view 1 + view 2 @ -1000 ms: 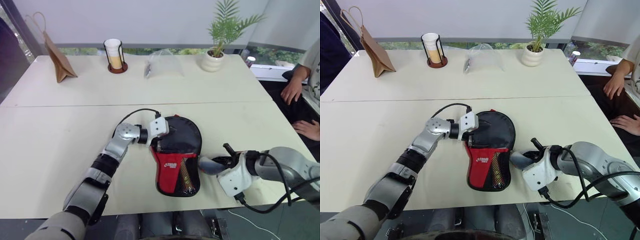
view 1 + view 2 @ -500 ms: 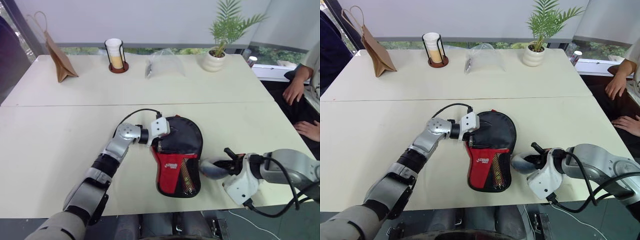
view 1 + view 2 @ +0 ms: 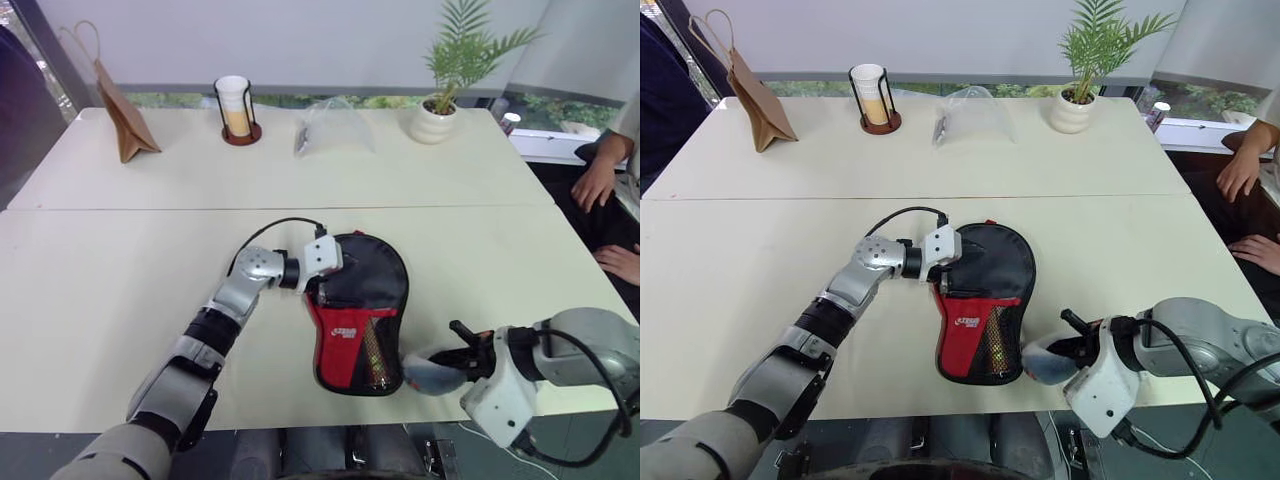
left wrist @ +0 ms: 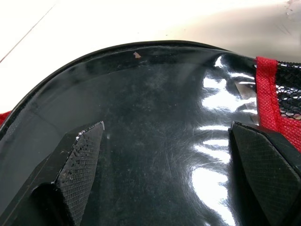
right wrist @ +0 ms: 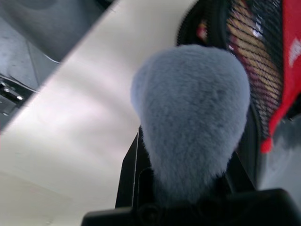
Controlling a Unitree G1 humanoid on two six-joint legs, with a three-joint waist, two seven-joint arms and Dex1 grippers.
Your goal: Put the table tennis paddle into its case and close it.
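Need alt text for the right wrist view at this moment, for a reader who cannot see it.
A small grey fuzzy pouch is pinched in the right pincer, seen close above the pale table. Behind it lies the handle end of the black and red case, with the paddle's tan handle visible through its mesh.

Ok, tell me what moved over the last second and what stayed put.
The right gripper, shut on the grey pouch, drew back toward the near table edge, away from the case's side, carrying the pouch with it. Nothing was picked up or let go. The left gripper stayed open over the case's round end, and the case did not shift on the table.
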